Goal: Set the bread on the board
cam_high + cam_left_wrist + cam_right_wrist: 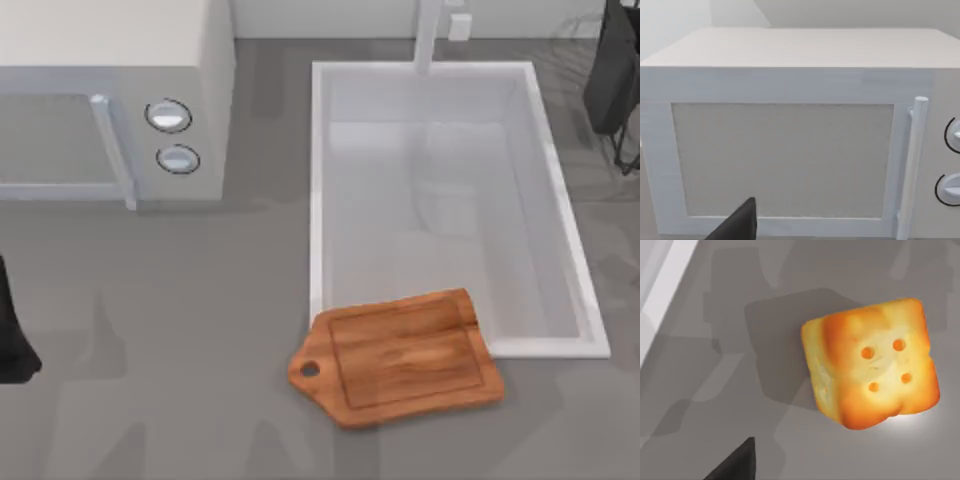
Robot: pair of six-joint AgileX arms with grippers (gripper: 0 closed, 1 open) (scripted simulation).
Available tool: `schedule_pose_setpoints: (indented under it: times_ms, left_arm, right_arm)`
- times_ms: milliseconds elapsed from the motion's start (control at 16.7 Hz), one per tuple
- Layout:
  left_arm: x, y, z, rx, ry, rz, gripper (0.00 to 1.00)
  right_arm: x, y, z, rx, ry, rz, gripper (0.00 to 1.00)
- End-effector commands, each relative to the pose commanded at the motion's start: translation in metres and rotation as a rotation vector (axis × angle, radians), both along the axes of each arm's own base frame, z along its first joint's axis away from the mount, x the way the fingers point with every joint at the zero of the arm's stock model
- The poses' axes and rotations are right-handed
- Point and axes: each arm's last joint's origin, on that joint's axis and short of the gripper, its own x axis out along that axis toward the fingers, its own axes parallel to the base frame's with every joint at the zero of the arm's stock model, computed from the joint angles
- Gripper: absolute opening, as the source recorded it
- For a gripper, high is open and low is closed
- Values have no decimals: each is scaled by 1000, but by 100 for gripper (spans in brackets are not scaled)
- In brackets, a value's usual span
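bread (871, 365) on grey table (740, 370) — board (400, 358) overlapping sink (318, 180)

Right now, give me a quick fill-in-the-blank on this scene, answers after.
1. The board has one corner lying over the rim of the ____.
2. The bread has ____ small holes in its top.
3. The microwave has ____ round knobs.
4. The board's handle points to the table's ____ side.

Answers: sink; four; two; left.
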Motion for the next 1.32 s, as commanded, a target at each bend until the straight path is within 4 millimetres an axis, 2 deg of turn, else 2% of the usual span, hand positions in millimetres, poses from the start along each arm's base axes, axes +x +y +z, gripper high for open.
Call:
schedule_pose_setpoints:
  times_ms: [300,540,960,1080,1320]
  left_arm:
    - [0,0,0,0,0,0,100]
    - [0,0,0,0,0,0,100]
    - [0,0,0,0,0,0,100]
    - [0,0,0,0,0,0,100]
    - [0,0,0,0,0,0,100]
  right_arm:
    - [65,-17,-32,-1,300,118,100]
    - [92,-26,-51,10,414,177,100]
    - [97,-26,-55,11,431,190,100]
    - [97,-27,-67,13,436,187,100]
    - [99,-28,-107,10,425,187,100]
